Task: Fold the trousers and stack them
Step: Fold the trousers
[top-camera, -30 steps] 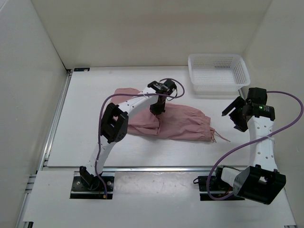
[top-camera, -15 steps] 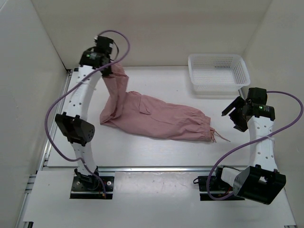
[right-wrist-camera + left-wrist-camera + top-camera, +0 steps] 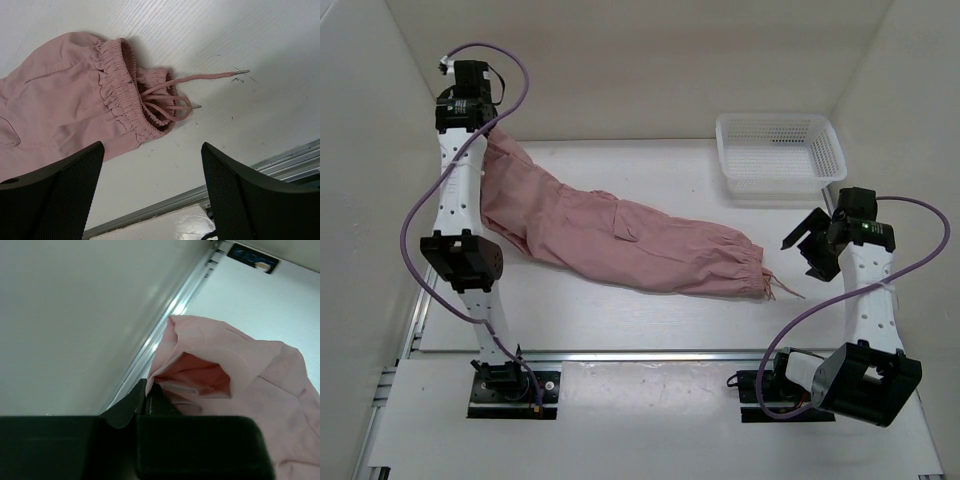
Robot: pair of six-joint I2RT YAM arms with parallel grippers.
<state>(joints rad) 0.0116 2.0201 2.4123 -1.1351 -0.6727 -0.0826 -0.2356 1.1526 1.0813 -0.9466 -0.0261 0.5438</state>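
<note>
Left gripper (image 3: 478,125), high in the table's (image 3: 620,320) 10 o'clock corner, is clamped on one end of the pink trousers (image 3: 640,240) and holds that end off the surface. From there the garment slopes down and lies in one long band, its axis running from 10 o'clock to 4 o'clock in the overhead view. It finishes at a gathered end (image 3: 757,272) with loose drawstrings (image 3: 785,290). Right gripper (image 3: 807,248), jaws wide apart and empty, hovers just beside that end, which lies at its 8 o'clock, making it clearly the nearer arm. A white basket (image 3: 780,150) sits at 1 o'clock, well apart. Only the left wrist camera shows the fingers pinched on a fold of cloth by the side wall. Only the right wrist camera shows the gathered end flat on the table, cords curled beside it.
</note>
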